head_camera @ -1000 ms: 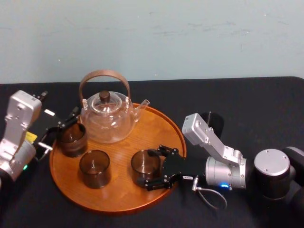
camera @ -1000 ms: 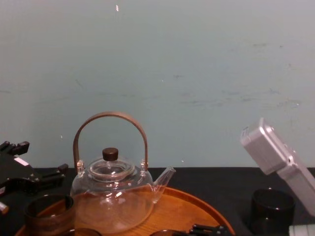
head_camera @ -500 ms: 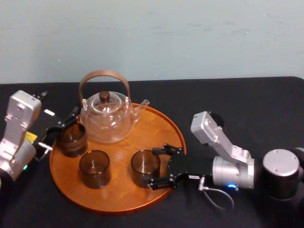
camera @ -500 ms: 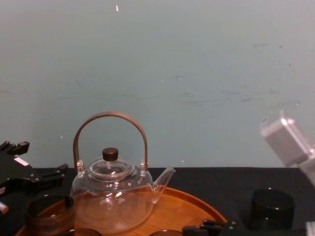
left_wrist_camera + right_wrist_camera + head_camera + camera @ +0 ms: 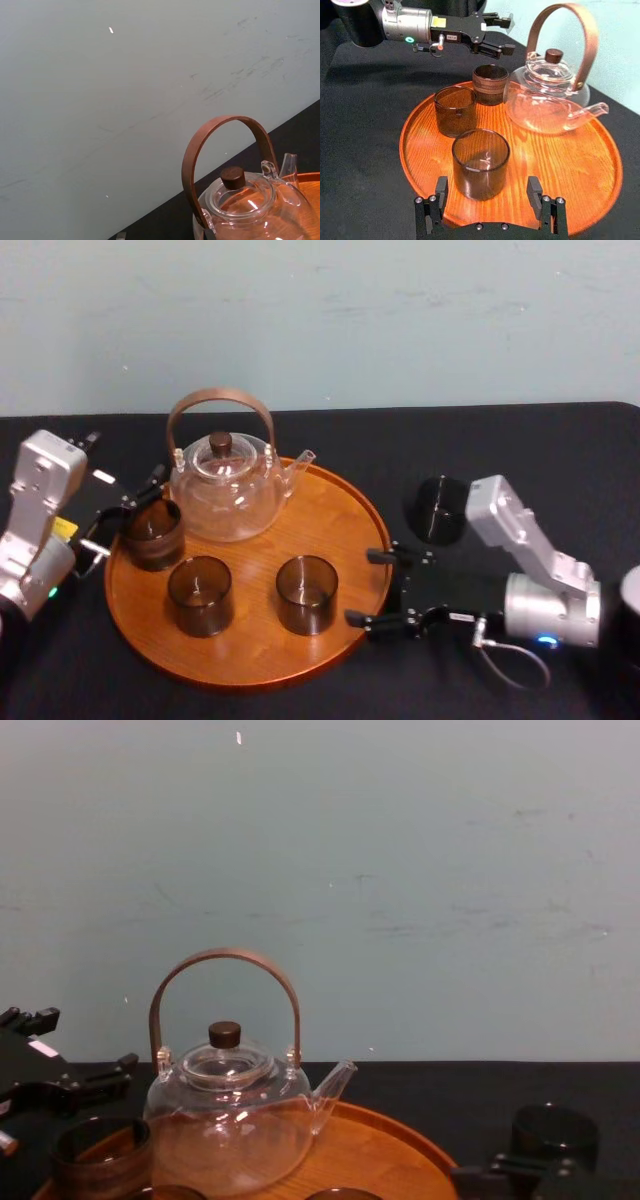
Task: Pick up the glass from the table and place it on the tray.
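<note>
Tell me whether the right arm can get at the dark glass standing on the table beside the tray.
Probably yes. The right gripper is open and empty at the rim of the tray, and the dark glass stands just beyond it on the bare table, with nothing between.

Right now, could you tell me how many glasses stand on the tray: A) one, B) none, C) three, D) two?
C: the back-left glass, the middle glass and the right glass stand on the tray; the right gripper is open just off its right rim.
</note>
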Tool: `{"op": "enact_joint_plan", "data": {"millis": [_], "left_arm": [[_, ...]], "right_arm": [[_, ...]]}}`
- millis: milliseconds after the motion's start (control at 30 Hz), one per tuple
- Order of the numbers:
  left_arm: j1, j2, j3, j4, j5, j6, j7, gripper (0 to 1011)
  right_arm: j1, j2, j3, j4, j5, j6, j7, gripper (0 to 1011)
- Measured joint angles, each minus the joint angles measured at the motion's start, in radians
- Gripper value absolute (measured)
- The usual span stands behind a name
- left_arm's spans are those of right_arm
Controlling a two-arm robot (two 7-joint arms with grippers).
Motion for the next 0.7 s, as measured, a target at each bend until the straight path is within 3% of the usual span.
{"op": "enact_joint_plan", "data": {"millis": [400,700], "left_arm": [[0.000,0.000,0.000,0.000,0.000,0.000,0.000,1001],[0.000,0.000,0.000,0.000,0.000,0.000,0.000,1001]], "right_arm": [[-0.090,0.122,0.080,-0.102,0.058,-0.037,0.006,1002],[-0.127,0.148,0.127,-0.110,0.075,-0.037,-0.030,1002]]}}
